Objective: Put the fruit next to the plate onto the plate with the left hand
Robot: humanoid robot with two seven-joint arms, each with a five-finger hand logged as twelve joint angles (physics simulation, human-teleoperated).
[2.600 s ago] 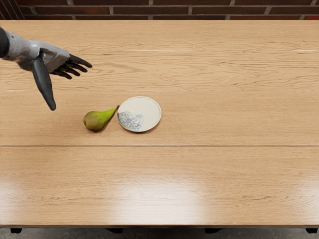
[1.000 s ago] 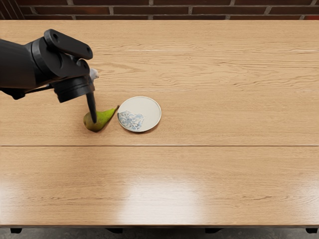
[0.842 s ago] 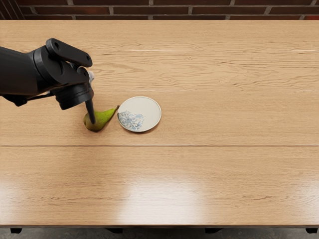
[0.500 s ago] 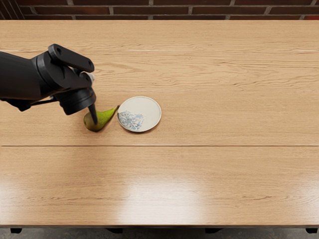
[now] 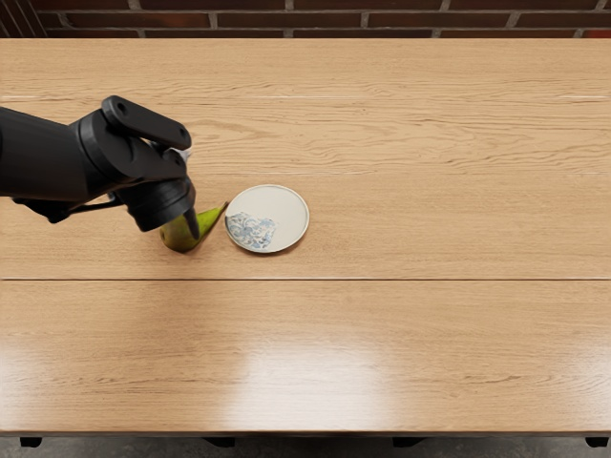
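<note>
A green pear (image 5: 203,223) lies on the wooden table (image 5: 401,315), just left of a small white plate (image 5: 286,205) with a blue pattern, its thin end pointing at the plate's rim. My left hand (image 5: 168,203) comes in from the left on a dark arm and hangs right over the pear's thick end, hiding most of it. The bulky wrist blocks the view of the grasp, so contact with the pear cannot be made out. The plate holds nothing. The right arm is out of view.
A brick wall (image 5: 315,17) runs along the table's far edge. A seam (image 5: 382,279) crosses the tabletop just in front of the pear and plate.
The left hand has swung in from the far left, dropped down and shifted right onto the pear. Pear and plate have not moved.
</note>
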